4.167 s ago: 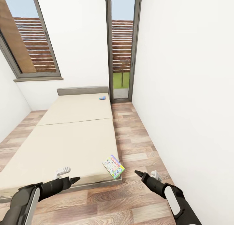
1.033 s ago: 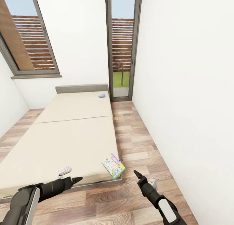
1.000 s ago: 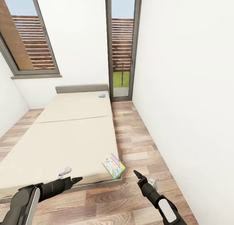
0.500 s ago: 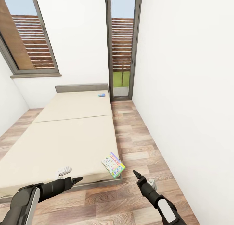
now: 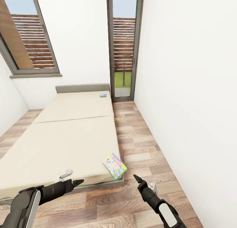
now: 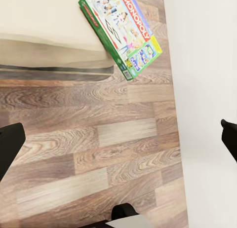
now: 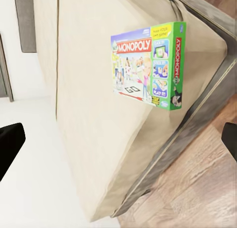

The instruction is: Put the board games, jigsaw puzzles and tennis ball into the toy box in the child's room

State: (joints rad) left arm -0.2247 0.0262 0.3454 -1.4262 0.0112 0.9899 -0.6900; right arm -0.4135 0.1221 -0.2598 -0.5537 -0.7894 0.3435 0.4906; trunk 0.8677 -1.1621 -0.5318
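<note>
**A:** What is on the left side of the head view?

**B:** The left claw (image 5: pixel 77 182) hangs just off the foot of the bed (image 5: pixel 65 135), over the wood floor (image 5: pixel 131 135). Its dark fingertips sit wide apart at the edges of the left wrist view, and it holds nothing.

**A:** Where is the nearest toy?

**B:** A green board game (image 5: pixel 115 166) lies flat on the near right corner of the mattress, one corner jutting past the edge. It sits between the two claws, a little beyond both. Its long axis runs slantwise across the corner.

**A:** And the right side?

**B:** The right claw (image 5: pixel 137 180) floats over the floor just beside that bed corner. The box lies ahead of it and slightly to its left. This arm looks nearer to the box than the left one. Its tips are spread wide in the right wrist view and touch nothing.

**A:** Any other toy?

**B:** A small blue board game (image 5: pixel 103 95) rests far off by the headboard (image 5: pixel 82 88).
</note>
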